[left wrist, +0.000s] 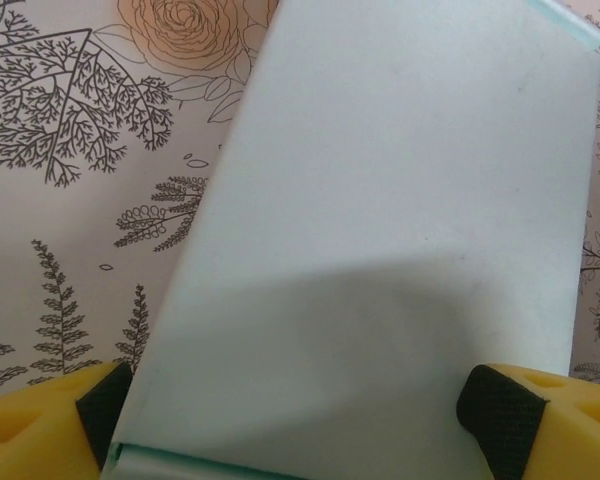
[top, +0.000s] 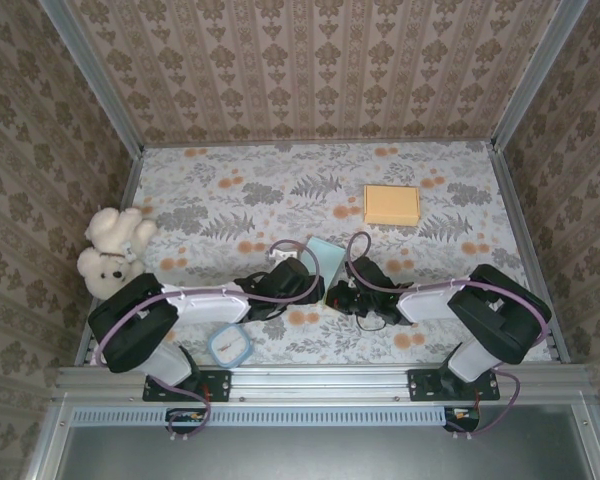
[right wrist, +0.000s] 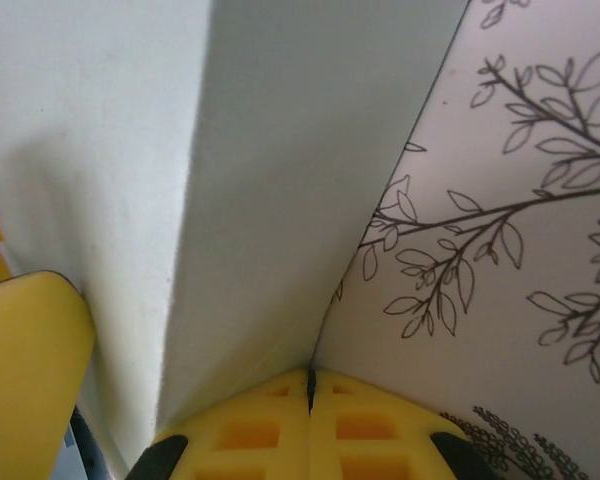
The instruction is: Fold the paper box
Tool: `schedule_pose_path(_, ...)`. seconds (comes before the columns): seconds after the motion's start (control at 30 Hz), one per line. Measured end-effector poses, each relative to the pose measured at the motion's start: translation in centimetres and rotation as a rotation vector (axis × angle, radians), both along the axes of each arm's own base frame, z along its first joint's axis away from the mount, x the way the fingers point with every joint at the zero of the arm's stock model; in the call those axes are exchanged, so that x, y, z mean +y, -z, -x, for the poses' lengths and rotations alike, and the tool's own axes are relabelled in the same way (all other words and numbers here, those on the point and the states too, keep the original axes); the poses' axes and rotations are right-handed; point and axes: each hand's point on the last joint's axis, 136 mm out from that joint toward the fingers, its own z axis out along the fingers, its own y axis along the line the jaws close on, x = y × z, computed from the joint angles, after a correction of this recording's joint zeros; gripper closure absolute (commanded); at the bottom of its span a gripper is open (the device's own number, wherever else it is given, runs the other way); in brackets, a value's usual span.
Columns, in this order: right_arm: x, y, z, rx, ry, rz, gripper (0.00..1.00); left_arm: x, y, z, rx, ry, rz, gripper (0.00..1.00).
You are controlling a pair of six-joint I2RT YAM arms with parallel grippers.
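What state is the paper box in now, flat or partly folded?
Partly folded. The right wrist view shows two panels of the paper box meeting at a crease, and from above it stands up from the table.

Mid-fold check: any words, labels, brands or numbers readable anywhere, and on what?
None readable: the pale green paper box is blank on its visible faces, and the flat yellow rectangular pad, the white plush teddy bear and the floral-printed table cover carry no lettering I can make out.

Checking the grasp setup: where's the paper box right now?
Top view: the paper box stands centre-table toward the near edge, between the left gripper and right gripper.
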Motion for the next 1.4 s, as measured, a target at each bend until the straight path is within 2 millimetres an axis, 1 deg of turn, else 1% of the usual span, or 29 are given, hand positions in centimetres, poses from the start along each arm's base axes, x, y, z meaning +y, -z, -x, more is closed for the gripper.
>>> schedule_pose_path(0.27,-0.4,-0.1,-0.4,-0.012,0.086,-0.050,1.00,-0.8,-0.1,-0.7,-0.028,-0.017,-0.023,0.10)
schedule_pose_path(0.4,-0.9,-0.2,-0.8,-0.031,0.123,-0.043,1.00,-1.0,-0.2,-1.1,-0.031,-0.022,-0.021,0.10)
schedule_pose_path(0.53,-1.9,-0.4,-0.8,-0.071,0.137,-0.012,1.00,-1.2,-0.2,-1.4,0.014,-0.014,0.018,0.10)
schedule_pose_path(0.6,-2.2,-1.3,-0.7,-0.095,0.128,-0.012,1.00,-1.1,-0.2,-1.5,0.041,-0.007,0.037,0.10)
schedule_pose_path(0.7,-2.9,-3.8,-1.1,-0.161,0.117,-0.023,1.00,-0.9,-0.2,-1.9,0.071,0.001,0.053,0.10)
schedule_pose_path(0.77,-3.7,-5.0,-1.3,-0.197,0.112,-0.011,1.00,-0.6,-0.3,-2.2,0.083,0.003,0.052,0.10)
schedule_pose_path(0.87,-5.6,-5.9,-1.7,-0.223,0.113,0.041,1.00,0.2,-0.4,-2.9,0.091,-0.008,0.047,0.10)
schedule_pose_path(1.03,-9.6,-6.7,-3.6,-0.248,0.187,0.103,1.00,1.6,-1.3,-4.6,0.073,-0.026,0.057,0.09)
schedule_pose_path(1.13,-10.7,-6.6,-4.8,-0.245,0.206,0.136,1.00,1.8,-2.4,-6.0,0.041,-0.011,0.062,0.08)
schedule_pose_path(1.2,-10.9,-6.4,-6.0,-0.230,0.213,0.143,1.00,1.1,-3.6,-7.4,0.002,0.008,0.066,0.08)
schedule_pose_path(1.3,-11.4,-5.5,-8.3,-0.187,0.233,0.127,1.00,-0.8,-5.3,-10.0,-0.054,0.042,0.086,0.08)
schedule_pose_path(1.33,-11.5,-4.9,-9.1,-0.167,0.236,0.119,1.00,-1.3,-5.5,-10.9,-0.065,0.052,0.088,0.08)
schedule_pose_path(1.4,-11.4,-3.5,-10.0,-0.127,0.230,0.104,1.00,-2.1,-5.4,-11.9,-0.075,0.070,0.083,0.08)
